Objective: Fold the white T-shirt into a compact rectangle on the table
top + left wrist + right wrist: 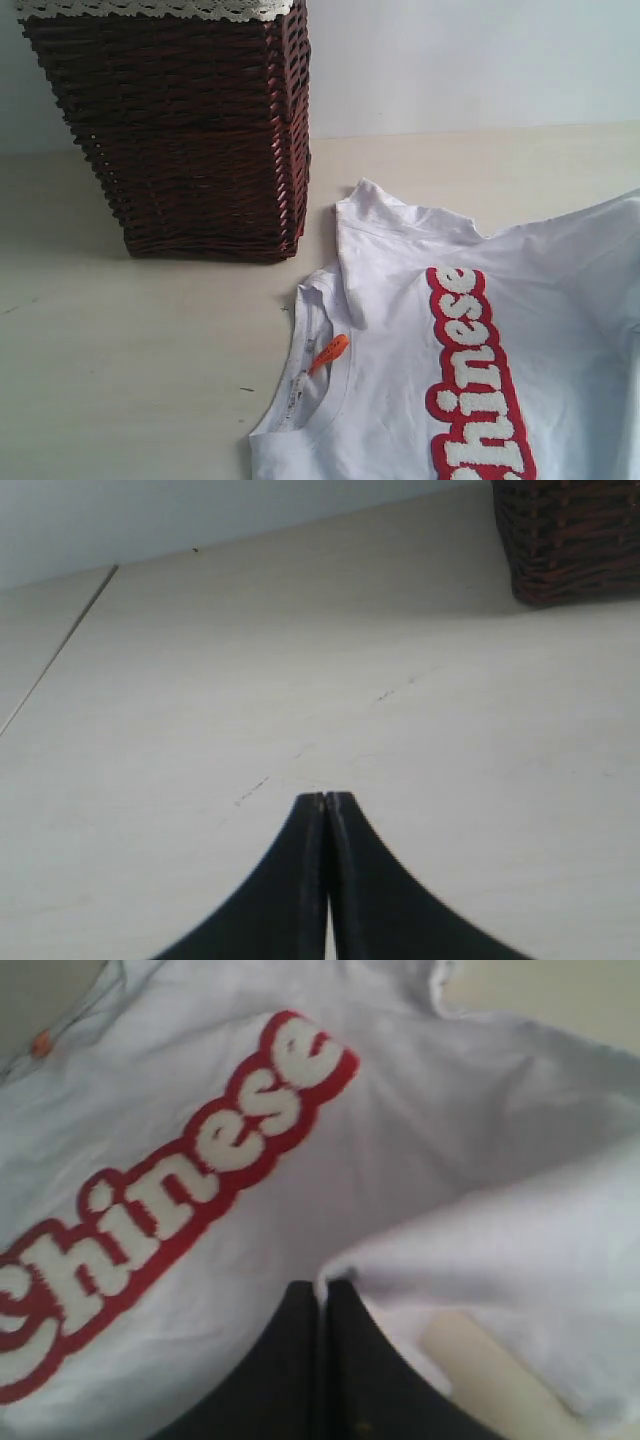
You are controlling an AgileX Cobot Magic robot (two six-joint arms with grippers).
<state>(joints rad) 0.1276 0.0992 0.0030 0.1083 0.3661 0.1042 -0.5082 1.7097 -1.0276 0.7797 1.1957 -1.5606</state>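
Exterior view: a tall brown wicker basket point(190, 130), tightly woven in ribbed horizontal rows and trimmed with white lace edging point(150, 8) at its rim, stands at the back left of a smooth, pale cream table point(130, 350). The white T-shirt point(560, 330) lies spread on the table in the lower right, near the basket but apart from it. The cotton is soft and lightly creased. Fuzzy white lettering point(480, 380) outlined in red runs down the chest. A small orange neck tag point(330, 352) sits at the rounded collar. Neither gripper shows here.

Left wrist view: the left gripper point(325, 798) has two smooth black curved fingers pressed tip to tip, holding nothing. It hangs over bare table point(300, 660) with a few faint dark specks. One corner of the basket point(570, 540) is visible; the shirt is out of sight.

Right wrist view: the right gripper point(325, 1288), black and tapered, is closed with its tips pinching an edge of the white T-shirt point(420, 1160). Beside the fingers a blurred fold of cloth stands off the table point(480, 1360). The plush lettering point(170, 1190) lies just beyond the tips, and the neck tag point(40, 1042) is farther off.
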